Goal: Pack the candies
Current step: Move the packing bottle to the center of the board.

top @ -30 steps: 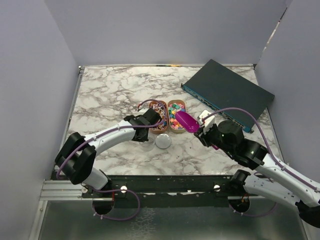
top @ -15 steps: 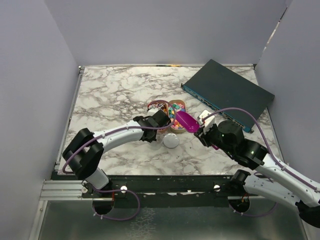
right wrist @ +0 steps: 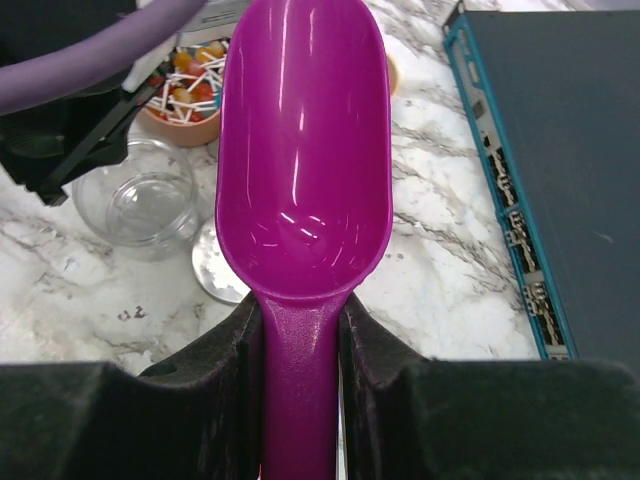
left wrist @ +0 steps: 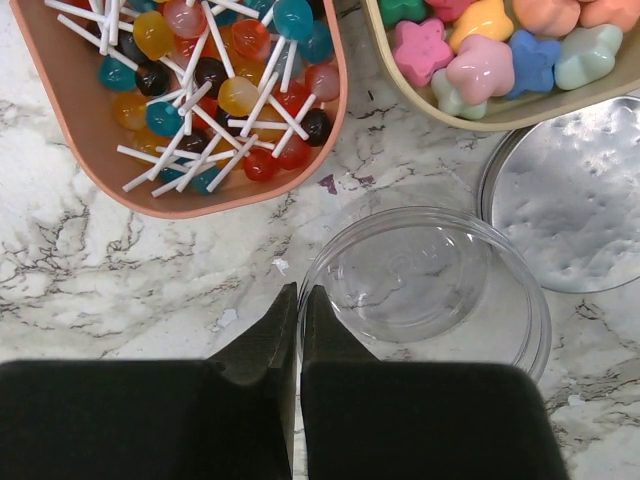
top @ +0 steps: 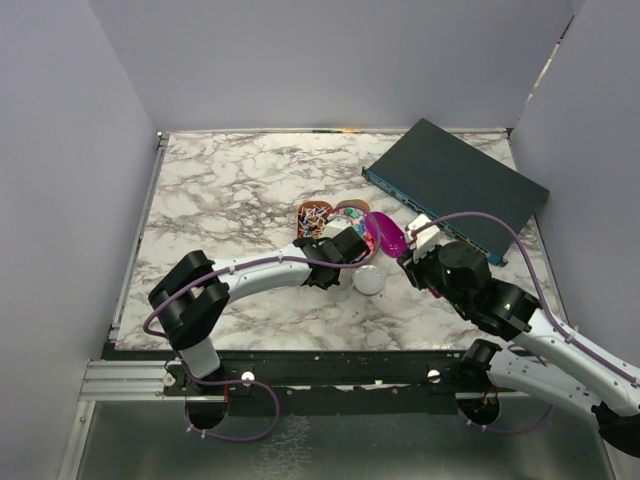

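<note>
The candies [left wrist: 480, 60] are chunky pastel sweets in a tan tray [left wrist: 440, 112], which shows in the top view [top: 350, 207] beside a second tray of lollipops [left wrist: 215, 90]. An empty clear jar [left wrist: 420, 275] stands in front of the trays. My left gripper [left wrist: 300, 297] is shut on the jar's near-left rim. Its metal lid [left wrist: 580, 200] lies right of the jar. My right gripper [right wrist: 300, 310] is shut on the handle of an empty purple scoop [right wrist: 305, 150], held above the table right of the candy tray [top: 388, 236].
A dark teal network switch [top: 455, 188] lies at the back right, close to the scoop; it also shows in the right wrist view [right wrist: 560, 150]. Grey walls enclose the marble table [top: 220, 190] on three sides.
My left gripper has slid to the right holding the jar, and the lid has moved right with it. The trays have not moved. The scoop has moved slightly right.
</note>
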Motion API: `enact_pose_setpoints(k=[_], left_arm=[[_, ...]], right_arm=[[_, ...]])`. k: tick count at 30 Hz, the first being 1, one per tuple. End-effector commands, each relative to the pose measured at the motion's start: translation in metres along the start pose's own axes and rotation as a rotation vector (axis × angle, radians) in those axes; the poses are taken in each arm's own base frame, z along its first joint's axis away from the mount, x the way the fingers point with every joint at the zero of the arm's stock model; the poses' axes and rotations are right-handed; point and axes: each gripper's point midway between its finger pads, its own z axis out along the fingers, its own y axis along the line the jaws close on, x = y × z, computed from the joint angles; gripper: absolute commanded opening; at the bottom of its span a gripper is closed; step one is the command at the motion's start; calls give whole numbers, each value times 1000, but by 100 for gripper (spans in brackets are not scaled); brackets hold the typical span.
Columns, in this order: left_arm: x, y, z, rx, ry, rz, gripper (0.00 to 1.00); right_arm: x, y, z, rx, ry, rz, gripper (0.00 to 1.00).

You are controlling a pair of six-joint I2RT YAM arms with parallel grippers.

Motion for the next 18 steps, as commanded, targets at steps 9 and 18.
enact_pose_setpoints(k=[9,18], left_arm=[[13,-15,-1,57,33,-25,13],[-3,-10,-23,87,-32,-47,31]], right_arm=[[4,-21,0,139,28,36,1],[2,-17,9,130,47,48,1]])
